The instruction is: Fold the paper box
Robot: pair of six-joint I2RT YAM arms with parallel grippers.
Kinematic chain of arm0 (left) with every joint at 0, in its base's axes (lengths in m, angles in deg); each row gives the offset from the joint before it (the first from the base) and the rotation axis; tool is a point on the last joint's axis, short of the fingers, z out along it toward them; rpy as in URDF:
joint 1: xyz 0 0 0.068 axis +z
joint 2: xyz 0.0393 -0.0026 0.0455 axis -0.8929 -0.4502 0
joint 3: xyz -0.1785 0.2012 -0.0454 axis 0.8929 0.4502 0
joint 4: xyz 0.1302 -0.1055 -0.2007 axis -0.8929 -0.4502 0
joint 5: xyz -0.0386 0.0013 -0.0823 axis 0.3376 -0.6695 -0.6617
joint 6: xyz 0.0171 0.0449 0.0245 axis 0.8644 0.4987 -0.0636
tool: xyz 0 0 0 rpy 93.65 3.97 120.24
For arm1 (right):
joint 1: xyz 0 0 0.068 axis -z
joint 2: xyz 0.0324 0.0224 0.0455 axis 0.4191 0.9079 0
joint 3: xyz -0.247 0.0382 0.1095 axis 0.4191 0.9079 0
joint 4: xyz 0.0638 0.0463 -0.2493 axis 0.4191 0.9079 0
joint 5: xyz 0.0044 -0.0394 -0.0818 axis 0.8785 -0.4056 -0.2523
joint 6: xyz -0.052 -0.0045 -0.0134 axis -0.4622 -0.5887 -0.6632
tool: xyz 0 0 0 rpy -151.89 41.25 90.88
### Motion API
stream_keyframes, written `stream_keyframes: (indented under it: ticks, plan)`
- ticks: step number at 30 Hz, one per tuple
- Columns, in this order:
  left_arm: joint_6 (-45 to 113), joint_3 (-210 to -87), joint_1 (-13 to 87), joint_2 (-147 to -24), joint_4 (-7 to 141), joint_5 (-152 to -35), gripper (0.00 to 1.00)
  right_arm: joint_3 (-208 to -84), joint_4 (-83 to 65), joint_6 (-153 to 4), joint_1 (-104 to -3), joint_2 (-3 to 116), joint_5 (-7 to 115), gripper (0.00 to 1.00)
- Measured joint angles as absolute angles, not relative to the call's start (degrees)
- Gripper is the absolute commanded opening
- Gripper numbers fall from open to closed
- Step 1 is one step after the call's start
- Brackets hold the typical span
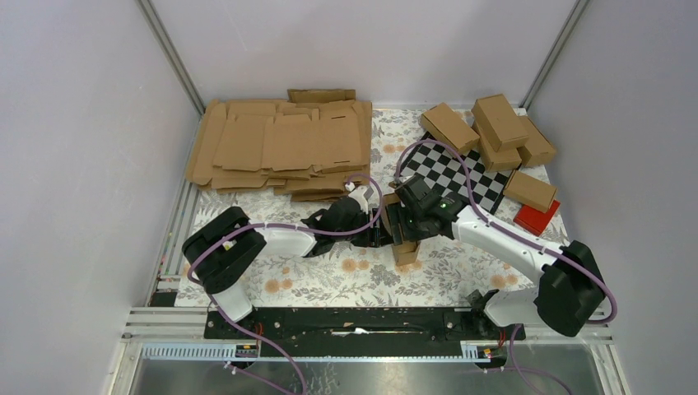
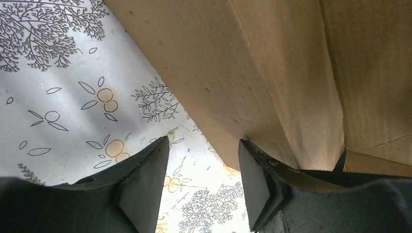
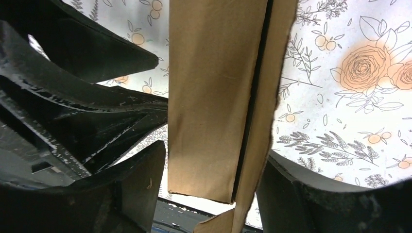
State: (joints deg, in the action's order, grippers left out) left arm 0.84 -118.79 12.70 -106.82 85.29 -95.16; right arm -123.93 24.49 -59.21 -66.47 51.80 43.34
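Observation:
The paper box (image 1: pixel 405 251), a part-folded brown carton, stands at the middle of the table between both arms. My right gripper (image 1: pixel 403 224) reaches down over it. In the right wrist view the paper box (image 3: pixel 214 97) hangs between the fingers of my right gripper (image 3: pixel 216 150): the right finger touches its edge, and a sliver of cloth shows beside the left finger. My left gripper (image 1: pixel 382 235) comes in from the left. It is open (image 2: pixel 203 141) with only tablecloth in the gap, and its right fingertip (image 2: pixel 248 150) rests against the underside of the box (image 2: pixel 272 73).
A pile of flat cardboard sheets (image 1: pixel 280 144) lies at the back left. Several folded boxes (image 1: pixel 494 127) sit at the back right by a checkered board (image 1: pixel 457 177) and a small red box (image 1: pixel 537 218). A floral cloth (image 1: pixel 329 280) covers the table.

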Motion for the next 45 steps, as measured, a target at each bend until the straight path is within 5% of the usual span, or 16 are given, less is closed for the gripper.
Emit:
stream_keyframes:
  ticks: [13, 22, 27, 35, 45]
  plan:
    - [2.1, -113.1, 17.5, -91.3, 79.5, -94.0, 0.62, -124.7, 25.8, -63.8, -67.1, 51.2, 44.4, 0.52]
    - [7.2, -104.6, 24.4, -68.5, 76.7, -90.3, 0.95, -124.7, 24.0, -71.2, -67.2, 49.3, 56.9, 0.51]
    - [11.0, -103.0, 26.9, -65.0, 80.6, -89.6, 0.98, -124.7, 23.4, -72.7, -67.2, 49.4, 59.4, 0.50]
    - [19.4, -106.6, 28.5, -73.9, 86.5, -94.4, 0.95, -124.7, 23.5, -74.3, -67.2, 49.8, 62.8, 0.50]
    - [25.6, -114.0, 28.5, -83.3, 88.7, -100.1, 0.65, -124.9, 24.0, -75.2, -67.5, 49.9, 62.9, 0.49]
